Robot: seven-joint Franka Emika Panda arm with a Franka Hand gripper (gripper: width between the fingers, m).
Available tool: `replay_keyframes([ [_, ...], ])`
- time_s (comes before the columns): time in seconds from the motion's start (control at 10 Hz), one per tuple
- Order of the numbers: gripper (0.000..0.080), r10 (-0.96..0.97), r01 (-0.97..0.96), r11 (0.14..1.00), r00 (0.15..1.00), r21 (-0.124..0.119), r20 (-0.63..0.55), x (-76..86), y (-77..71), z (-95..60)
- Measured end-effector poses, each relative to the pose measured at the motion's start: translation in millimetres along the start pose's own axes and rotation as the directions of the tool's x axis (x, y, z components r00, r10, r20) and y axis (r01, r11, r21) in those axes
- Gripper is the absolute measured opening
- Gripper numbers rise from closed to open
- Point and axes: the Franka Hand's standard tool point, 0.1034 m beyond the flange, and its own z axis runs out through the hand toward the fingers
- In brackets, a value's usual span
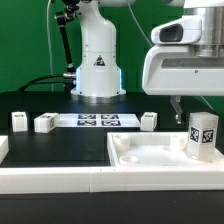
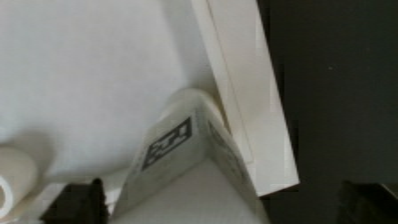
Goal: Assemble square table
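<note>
Count: one top point(image 1: 150, 152), four legs, one marker board point(image 1: 95, 120). Three legs loose on black surface point(image 1: 60, 145): first leg point(image 1: 19, 121) and second leg point(image 1: 45, 123) toward exterior view's left, third leg point(image 1: 148, 120) just beyond top's far rim. Fourth leg point(image 1: 203, 135) upright on top at exterior view's right, directly under gripper point(image 1: 198, 108). Gripper open.
</note>
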Motion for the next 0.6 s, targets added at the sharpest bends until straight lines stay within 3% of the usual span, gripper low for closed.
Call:
replay_keyframes([
  [0.3,0.0649,-0.227,0.227,0.974,0.974,-0.003,-0.002,1.5,2.2,-0.4],
  [0.6,0.0649,-0.444,0.444,0.896,0.896,-0.005,-0.001,2.4,4.2,-0.1],
])
